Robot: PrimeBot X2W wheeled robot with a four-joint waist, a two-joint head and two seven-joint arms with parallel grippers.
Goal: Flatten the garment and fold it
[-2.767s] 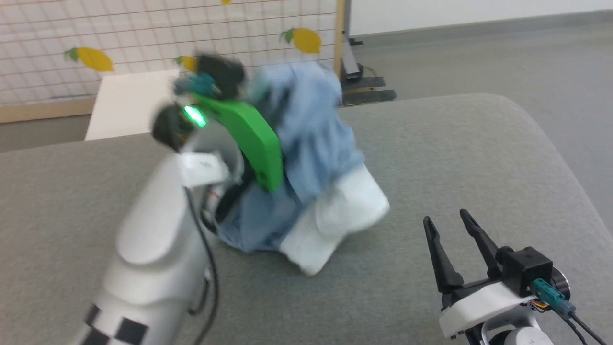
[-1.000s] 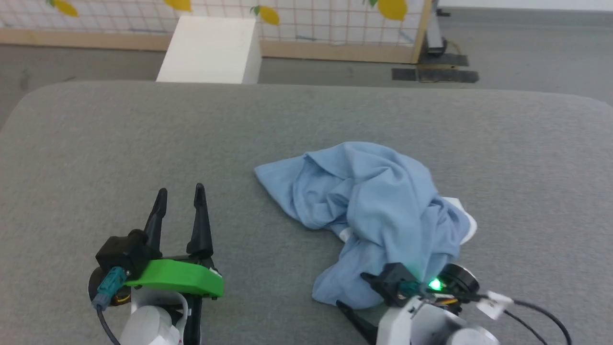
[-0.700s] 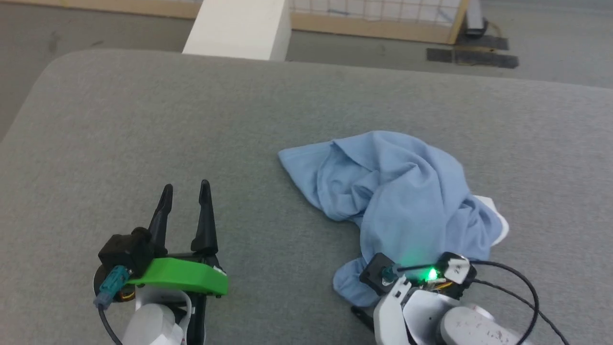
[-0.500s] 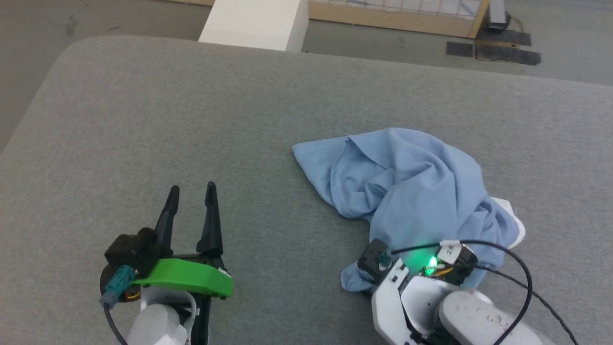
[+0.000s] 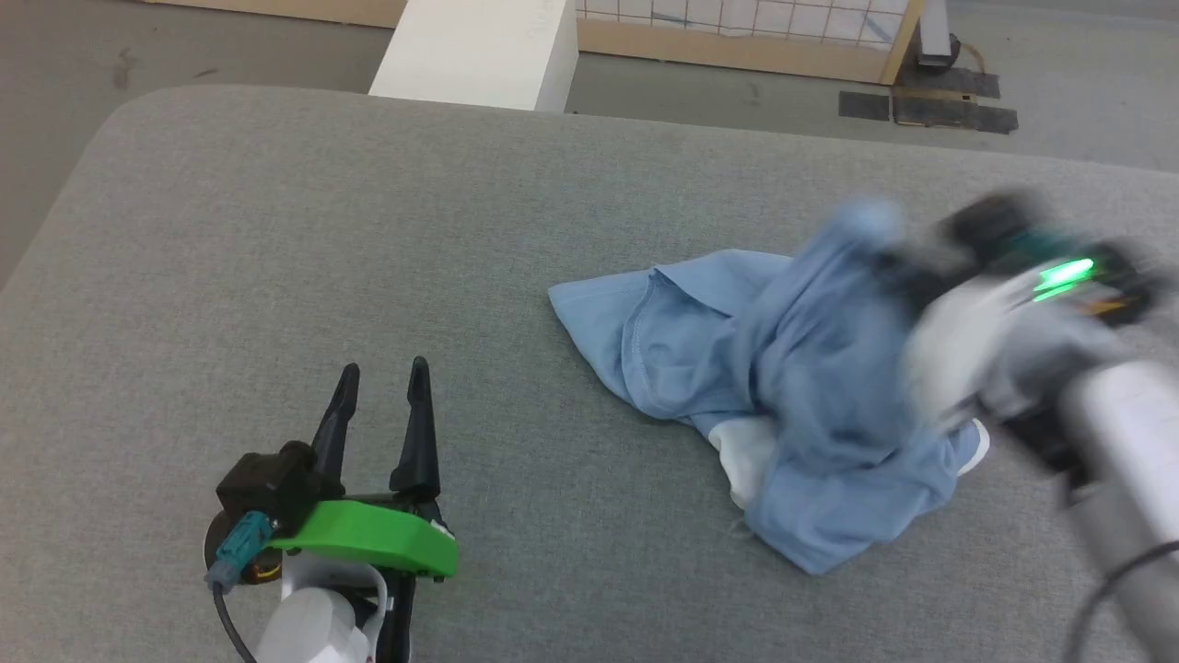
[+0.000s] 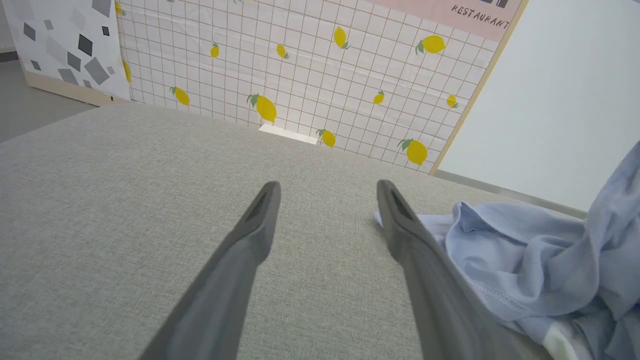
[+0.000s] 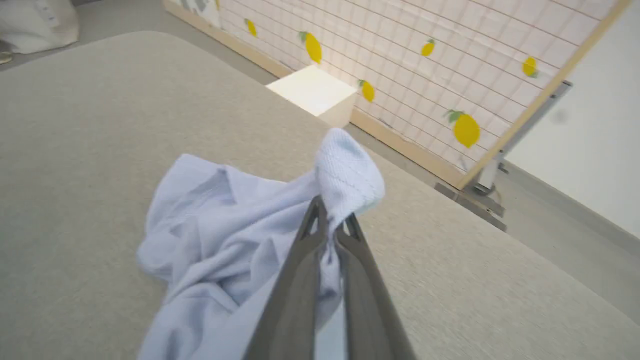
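The garment lay crumpled on the right half of the grey bench, a white patch showing at its near edge and one bunched fold drawn up off the bench surface. The right tool, above the bench's right side, had its fingers pressed together on that raised fold, apparently clear of the surface, though the head view was blurred there. The left tool sat over the bench's near left part, fingers spread, apart from the cloth.
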